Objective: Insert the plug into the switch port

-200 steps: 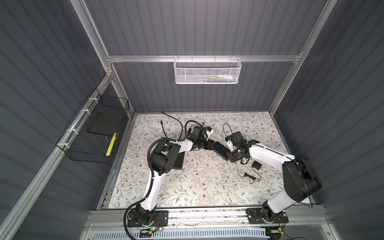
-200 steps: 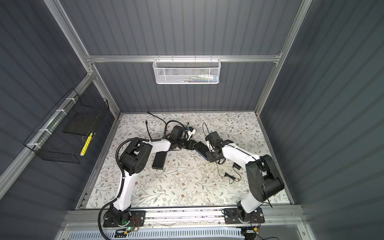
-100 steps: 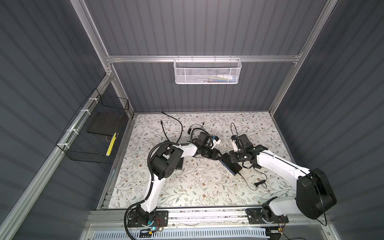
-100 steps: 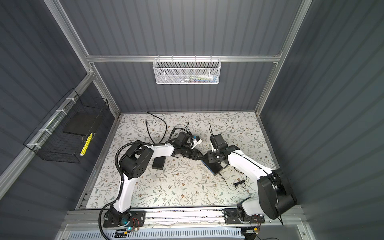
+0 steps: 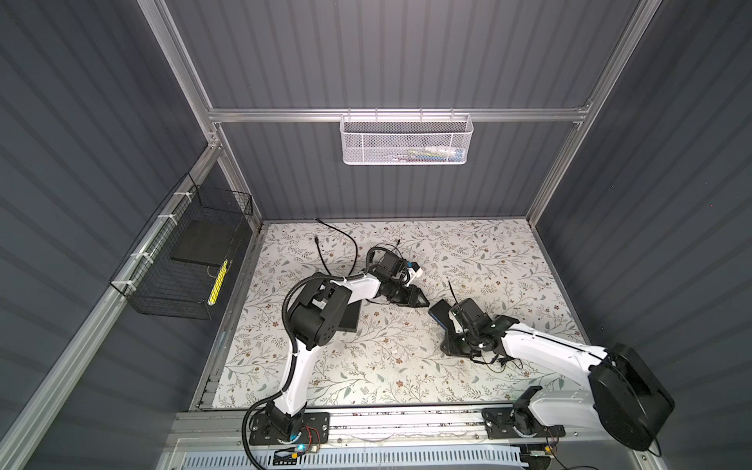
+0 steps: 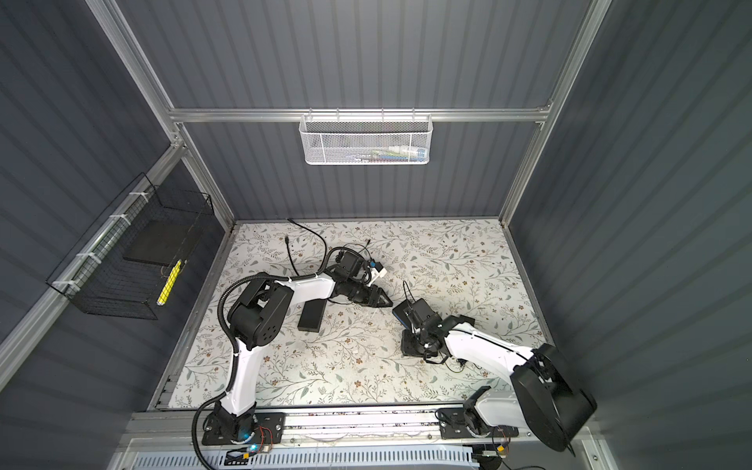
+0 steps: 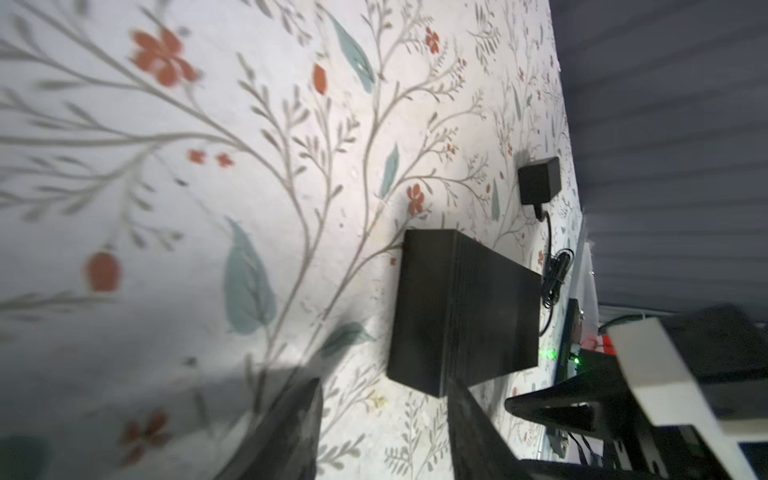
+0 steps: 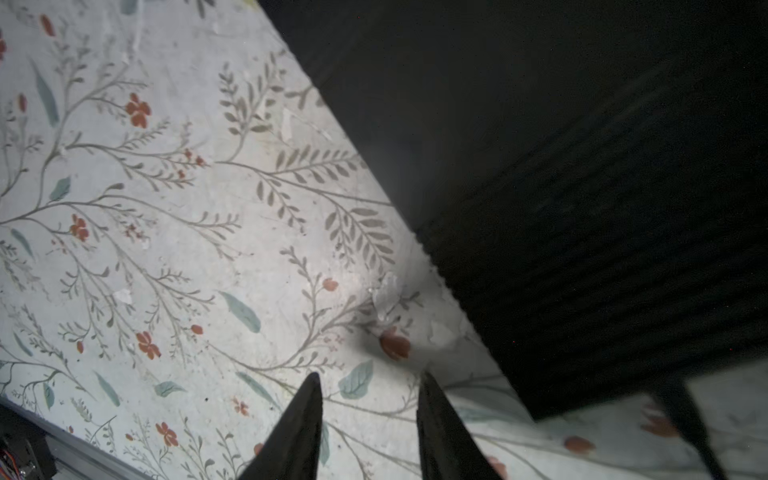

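The switch, a black ribbed box (image 7: 461,307), stands on the floral mat right of centre (image 5: 455,346) (image 6: 409,346); no port shows. My right gripper (image 8: 369,374) is open and empty, low over the mat, with the switch's dark side (image 8: 582,208) close beside it. In both top views its fingers show at the front left of the wrist. My left gripper (image 5: 423,304) (image 6: 386,303) (image 7: 382,378) hangs open and empty a short way left of the switch, aimed at it. A loose black cable lies at the back left, its plug (image 5: 316,241) (image 6: 287,240) free on the mat, far from both grippers.
A black power adapter (image 7: 539,180) with a bundled cord (image 7: 555,270) (image 5: 504,361) lies beyond the switch. A flat black box (image 5: 346,321) (image 6: 311,315) sits under the left arm. A wire basket (image 5: 183,260) hangs on the left wall, a white mesh basket (image 5: 405,140) on the back wall.
The grippers were close together at mid-table a second ago. The right arm has since swung toward the front with the black box, and its jaws have widened. The left gripper followed a little and is still moving.
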